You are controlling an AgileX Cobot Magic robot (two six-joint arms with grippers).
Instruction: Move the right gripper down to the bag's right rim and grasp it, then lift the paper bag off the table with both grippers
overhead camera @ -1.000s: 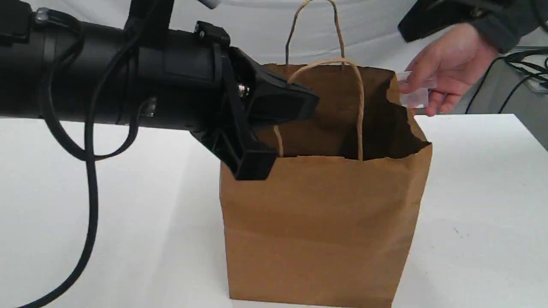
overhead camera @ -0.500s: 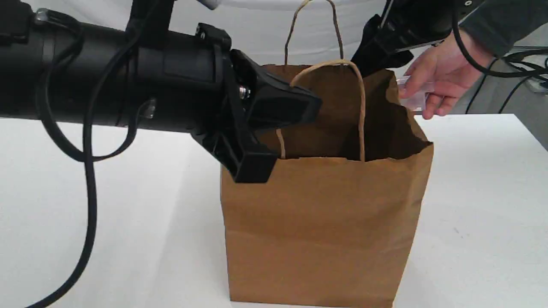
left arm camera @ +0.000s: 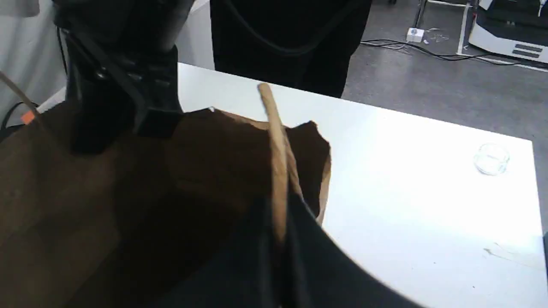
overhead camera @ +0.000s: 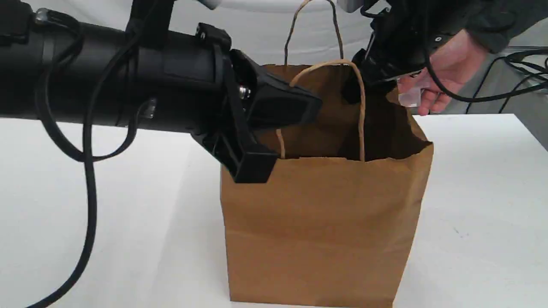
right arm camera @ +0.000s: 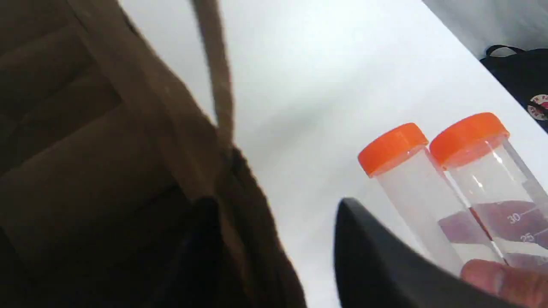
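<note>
Left hand [left arm camera: 279,256] closed on beige twine handle [left arm camera: 274,128] of brown paper bag [overhead camera: 321,222]; right hand [right arm camera: 274,231], parted, straddles its rim.

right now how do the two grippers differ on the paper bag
The left gripper is shut on the near handle of the paper bag; the right gripper is open, astride its rim. The left lies level; the right slants down. Both are black, at the bag's mouth.

We see a brown paper bag [overhead camera: 325,231] upright on the white counter [overhead camera: 479,192], mouth open, one side rim torn. Its near handle [overhead camera: 362,119] is pinched in the left pincer [left arm camera: 279,222]. Two clear orange-capped tubes [right arm camera: 411,184] are held in a hand [overhead camera: 454,64] just beside that rim.
</note>
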